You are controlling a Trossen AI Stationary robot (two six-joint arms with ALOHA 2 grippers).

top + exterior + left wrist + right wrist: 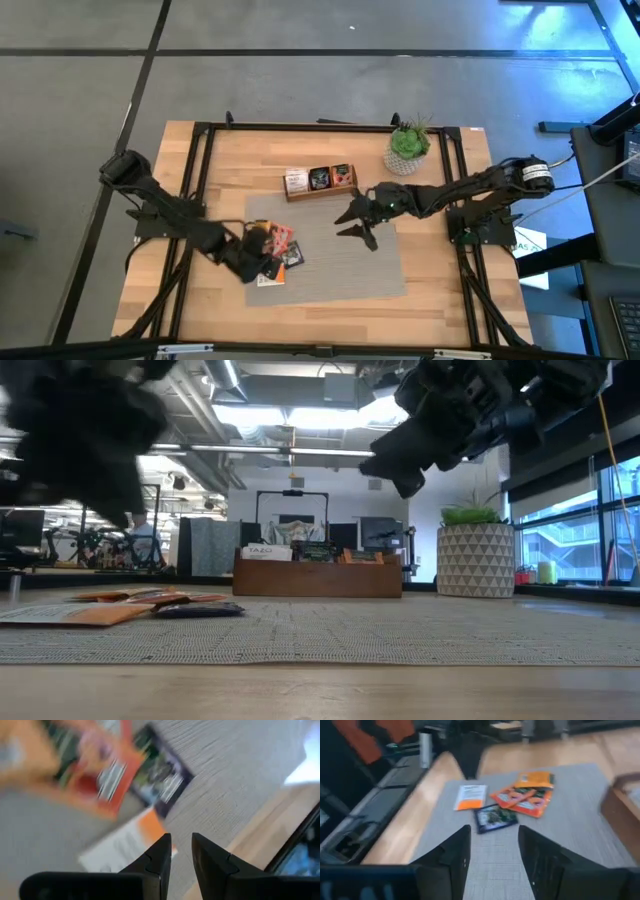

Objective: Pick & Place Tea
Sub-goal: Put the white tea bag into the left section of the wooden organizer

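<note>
Woven grey mat (400,635) fills the foreground of the low view, lying on the wooden table (440,300). Tea sachets (277,250) sit in a loose pile on the mat's left part: orange ones overlapping, a dark one (494,817) beside them, and a white-and-orange one (470,797) slightly apart toward the mat's edge.

Left gripper (250,262) is low over that pile; its wrist view shows the fingers (159,857) apart with a narrow gap and nothing between them. That frame is blurred, so contact with a sachet can't be confirmed.

Right gripper (362,226) hangs above the mat, right of centre, well clear of the pile. Fingers (454,854) spread, nothing pinched; sachets are visible past the gap.

Wooden tray (320,182) sits at the mat's back edge with sachets in its compartments: a white one left, dark in the middle, orange right. Potted plant (408,146) in a patterned pot stands right of the tray, near the table's back edge.
</note>
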